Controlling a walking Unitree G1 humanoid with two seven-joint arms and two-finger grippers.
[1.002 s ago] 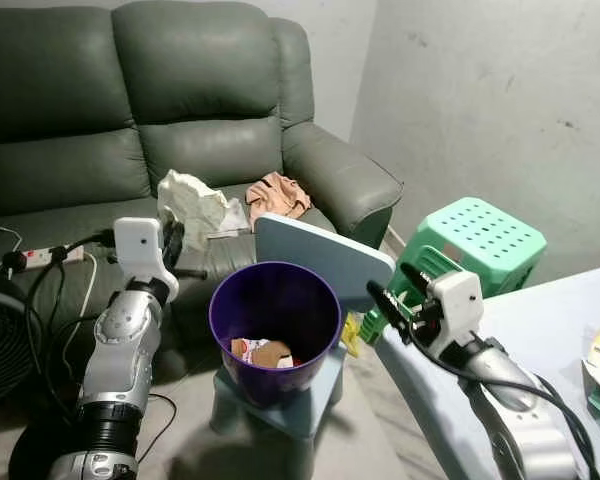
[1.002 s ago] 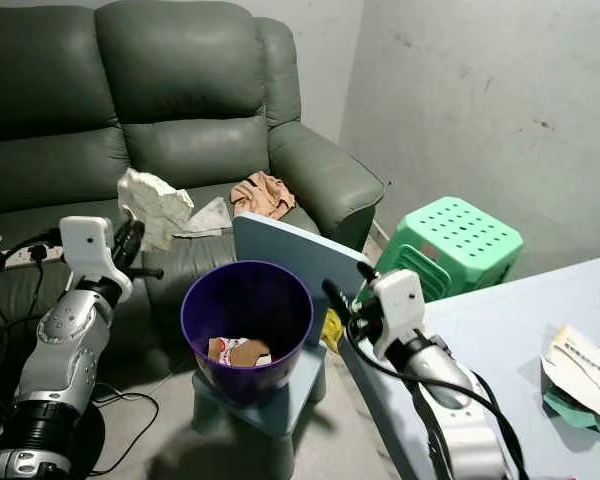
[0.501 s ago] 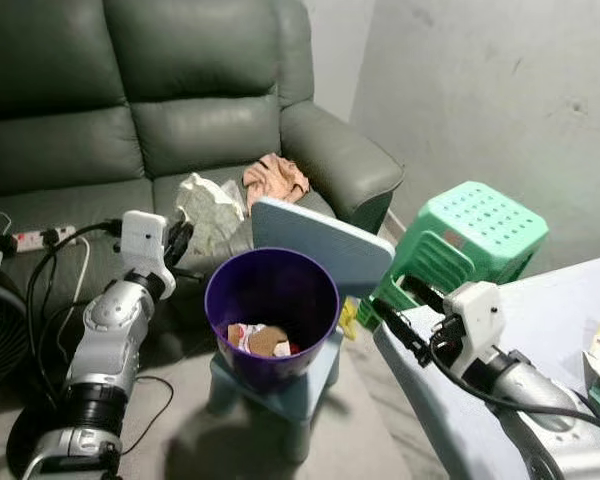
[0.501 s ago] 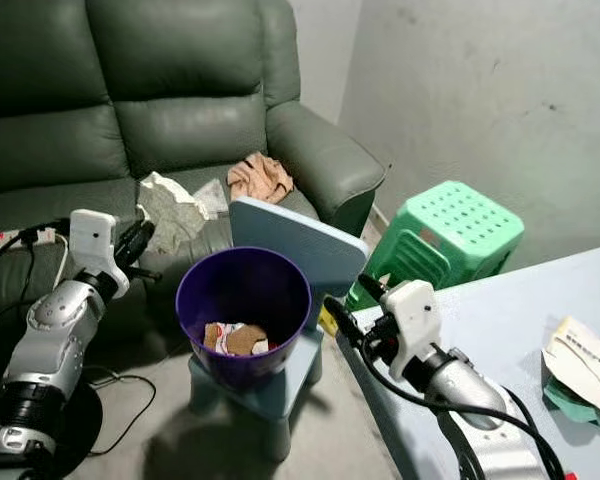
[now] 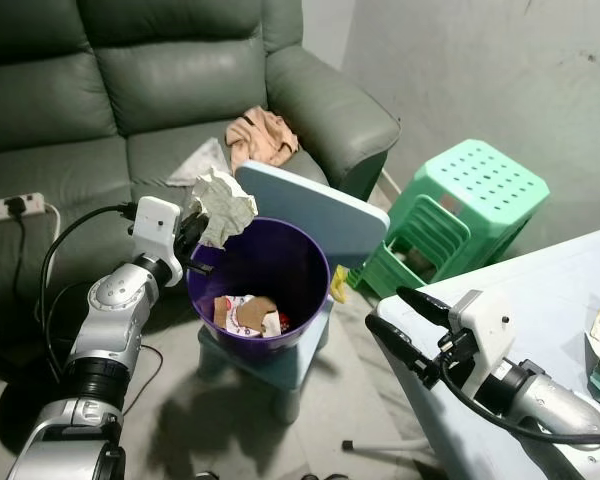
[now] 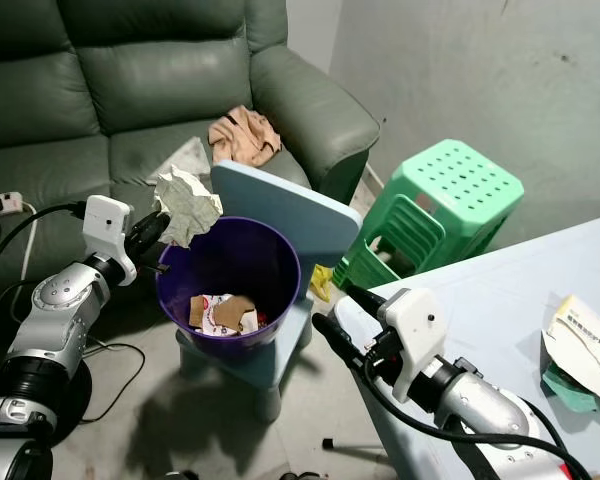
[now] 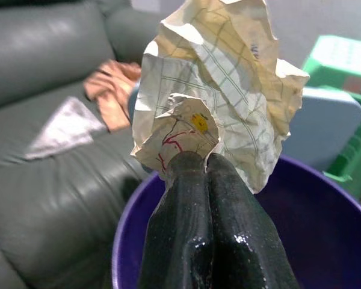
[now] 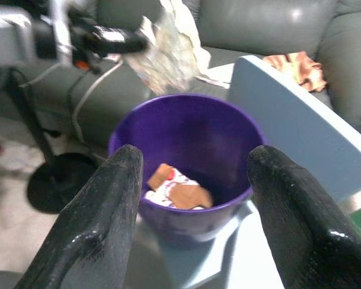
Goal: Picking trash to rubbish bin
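Note:
My left gripper [image 5: 199, 227] is shut on a crumpled sheet of printed paper [image 5: 223, 203] and holds it just above the far-left rim of the purple bin [image 5: 285, 268]. In the left wrist view the two black fingers [image 7: 186, 198] are pressed together on the paper's [image 7: 228, 78] lower edge, with the bin's mouth [image 7: 313, 229] below it. Cardboard and wrapper scraps [image 5: 245, 314] lie in the bottom of the bin. My right gripper [image 5: 401, 318] hangs open with nothing in it, to the right of the bin and pointing at it.
The bin stands on a small blue chair [image 5: 315, 207] in front of a dark green sofa [image 5: 160, 90]. An orange cloth [image 5: 260, 135] lies on the sofa seat. A green plastic stool [image 5: 470, 190] is at the right. A pale blue table [image 5: 540, 295] carries papers [image 6: 585, 345]. A power strip [image 5: 10, 207] lies at the left.
The camera has moved closer and tipped down. My left gripper has carried the crumpled paper from the sofa side to over the bin's rim. The right gripper sits lower, still open.

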